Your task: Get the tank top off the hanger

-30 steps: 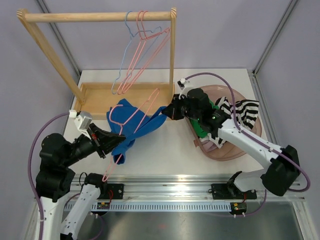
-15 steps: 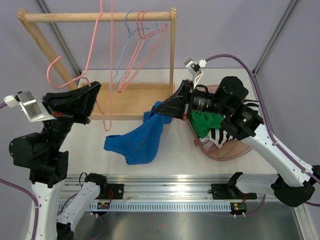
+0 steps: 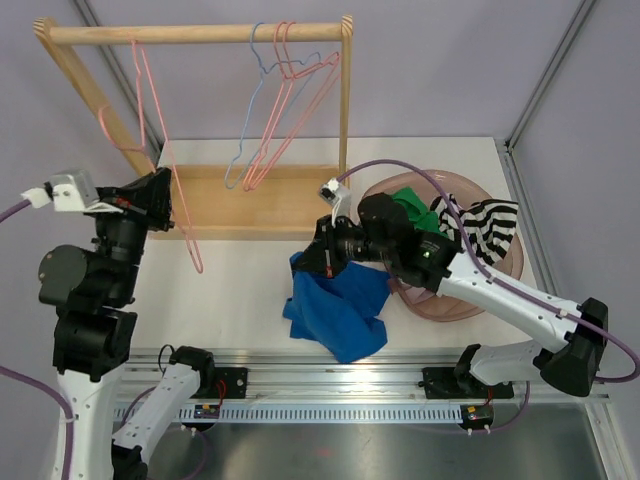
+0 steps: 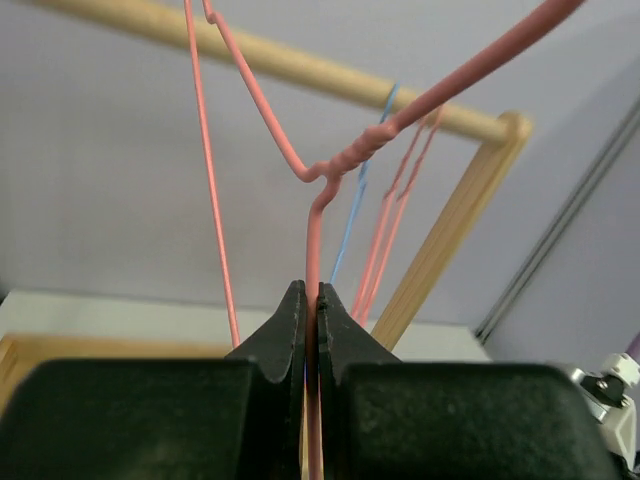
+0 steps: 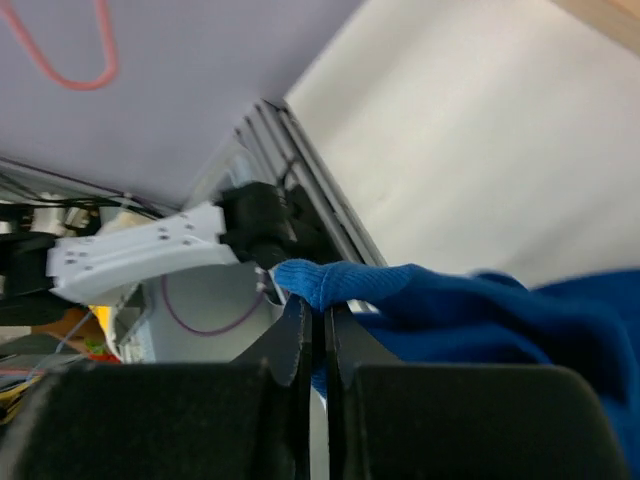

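The blue tank top [image 3: 338, 312] lies off the hanger in a crumpled, folded heap on the white surface [image 3: 250, 290], a little toward 6 o'clock from its middle. The top edge is lifted where the right gripper [image 3: 322, 258] is closed on a bunched fold of it. The right wrist view shows the jaws of that gripper [image 5: 318, 305] pressed tight on a rolled lip of the cloth [image 5: 480, 310].

At 9 o'clock from the garment the bare pink wire hanger [image 3: 187, 235] stands nearly upright and tilted. Its upper end reaches the rod of the wooden rack [image 3: 200, 33]. The left gripper [image 3: 150, 200] is clamped on it; the left wrist view shows the jaws of this gripper [image 4: 310, 295] closed on the wire [image 4: 330, 170] just below its twisted neck.

Toward 12 o'clock, more pink and blue hangers [image 3: 280, 110] hang from the same rod, over the rack's tray-like base [image 3: 250, 190]. At 3 o'clock, just beside the tank top, sits a pinkish see-through basin [image 3: 490, 280] holding a green garment [image 3: 412, 208] and a black-and-white striped one [image 3: 488, 220]. The right arm reaches across the basin and hides part of it.
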